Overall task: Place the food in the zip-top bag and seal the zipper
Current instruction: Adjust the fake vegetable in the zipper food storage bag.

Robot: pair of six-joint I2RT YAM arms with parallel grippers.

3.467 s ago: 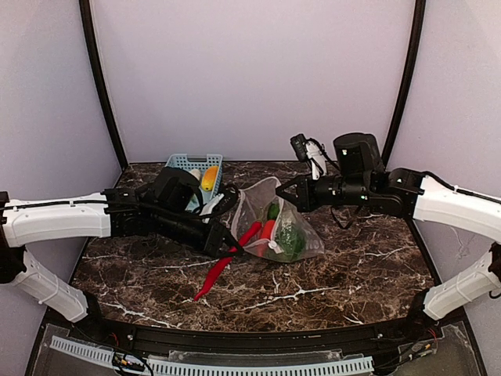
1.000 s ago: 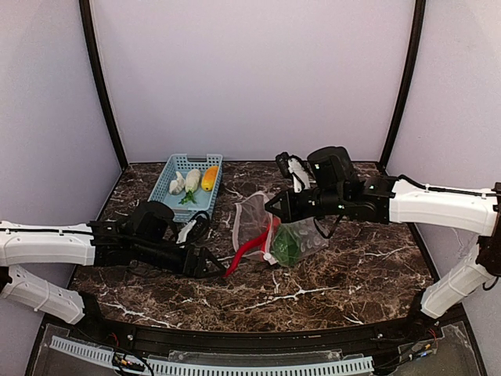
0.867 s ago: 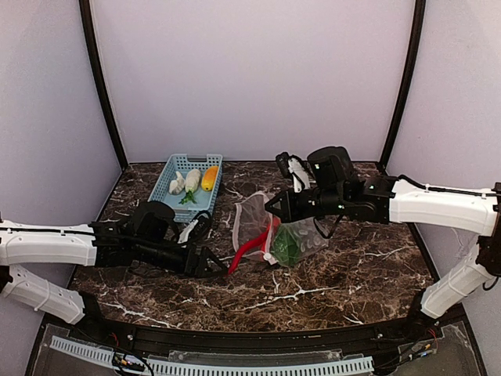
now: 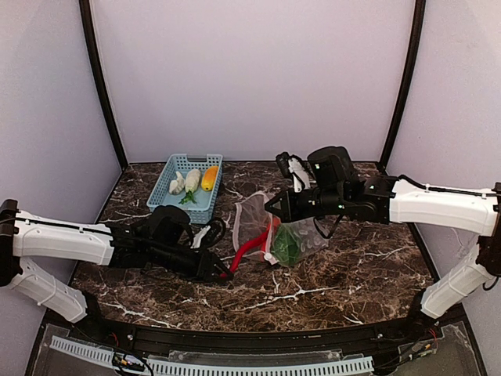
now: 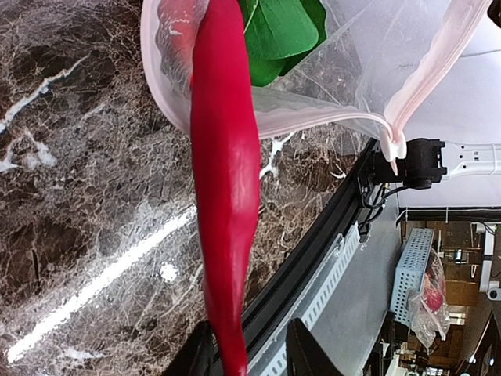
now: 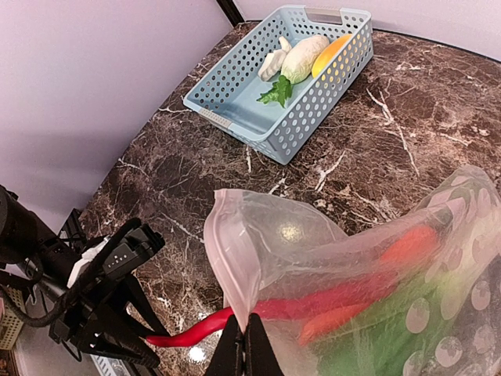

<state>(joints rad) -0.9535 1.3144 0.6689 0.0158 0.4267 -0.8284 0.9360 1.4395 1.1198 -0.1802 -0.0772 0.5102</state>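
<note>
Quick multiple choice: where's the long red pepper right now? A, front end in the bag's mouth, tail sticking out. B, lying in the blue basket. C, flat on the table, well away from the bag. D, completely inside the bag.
A: the long red pepper has its front end inside the open mouth of the zip-top bag, and its thin tail sticks out past the rim.

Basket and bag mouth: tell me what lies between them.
Only bare marble tabletop lies between the basket and the zip-top bag; the right wrist view shows it best.
</note>
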